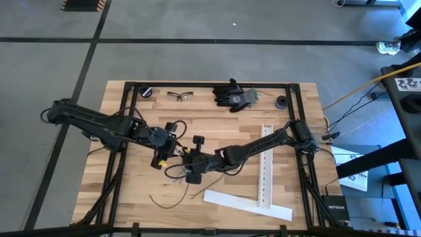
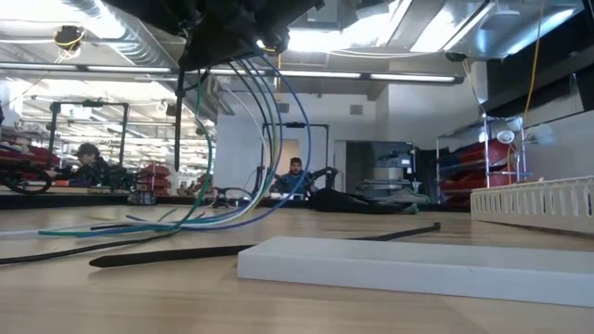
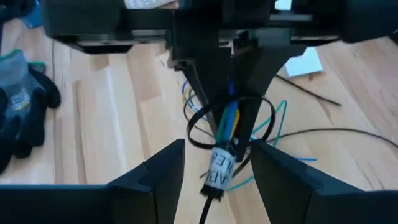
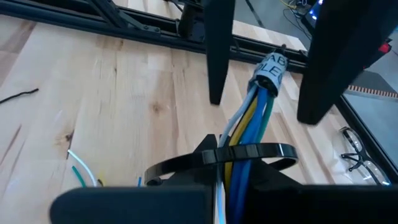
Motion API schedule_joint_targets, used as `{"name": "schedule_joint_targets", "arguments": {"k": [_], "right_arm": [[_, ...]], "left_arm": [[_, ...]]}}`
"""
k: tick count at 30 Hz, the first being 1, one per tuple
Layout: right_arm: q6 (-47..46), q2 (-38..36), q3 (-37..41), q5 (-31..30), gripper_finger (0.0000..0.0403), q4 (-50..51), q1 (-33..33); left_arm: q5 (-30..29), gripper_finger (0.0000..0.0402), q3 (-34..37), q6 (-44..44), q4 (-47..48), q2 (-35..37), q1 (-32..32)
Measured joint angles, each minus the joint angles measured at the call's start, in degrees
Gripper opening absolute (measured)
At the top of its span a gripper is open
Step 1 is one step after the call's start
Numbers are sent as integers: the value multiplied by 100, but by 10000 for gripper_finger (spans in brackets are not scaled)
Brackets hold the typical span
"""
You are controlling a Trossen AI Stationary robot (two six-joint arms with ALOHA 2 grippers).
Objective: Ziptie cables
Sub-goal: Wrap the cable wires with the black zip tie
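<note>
The cables are a bundle of blue, yellow, grey and green wires (image 4: 249, 121) with a white label (image 4: 272, 67) at one end. My right gripper (image 4: 233, 180) (image 1: 187, 158) is shut on this bundle. A black ziptie (image 4: 249, 151) lies in a loose loop around the bundle beside its fingertips. My left gripper (image 3: 217, 177) (image 1: 170, 153) is open, one finger on each side of the labelled end (image 3: 221, 167), apart from it. In the low view the wires (image 2: 264, 111) hang down in curves onto the table. A second ziptie (image 2: 260, 249) lies flat on the wood. My right gripper pinches the bundle between its two fingers (image 3: 245, 93), a short way back from the labelled end (image 4: 239, 140), coming level from the table's right side and across the wires. The held part is lifted clear. The free ends (image 2: 111, 227) hang slack and trail on the table.
A flat white strip (image 1: 247, 204) lies near the front edge. A perforated white strip (image 1: 266, 164) runs crosswise beneath the right arm. Black gloves (image 1: 233, 95), safety glasses (image 1: 180, 95) and a small black disc (image 1: 281, 102) sit near the far edge. People sit in the room beyond.
</note>
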State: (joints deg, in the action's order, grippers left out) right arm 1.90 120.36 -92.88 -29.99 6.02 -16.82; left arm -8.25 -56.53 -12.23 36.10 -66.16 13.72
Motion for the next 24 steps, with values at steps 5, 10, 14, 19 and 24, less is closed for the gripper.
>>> {"name": "schedule_joint_targets", "arguments": {"k": [5,10,14,19,24], "right_arm": [[-5,0,0,22,0,2,-2],[-90,0,0,25,0,8,-2],[-290,-2,-2,-18,0,50,2],[-690,-14,-16,-404,4,438,-2],[-955,-9,539,-375,43,1,-9]], "left_arm": [[-4,103,2,6,-93,-1,17],[10,12,2,-48,-57,-1,20],[-220,10,2,34,-50,-1,19],[-314,3,4,152,-17,-8,11],[-327,3,124,177,-235,-13,4]]}}
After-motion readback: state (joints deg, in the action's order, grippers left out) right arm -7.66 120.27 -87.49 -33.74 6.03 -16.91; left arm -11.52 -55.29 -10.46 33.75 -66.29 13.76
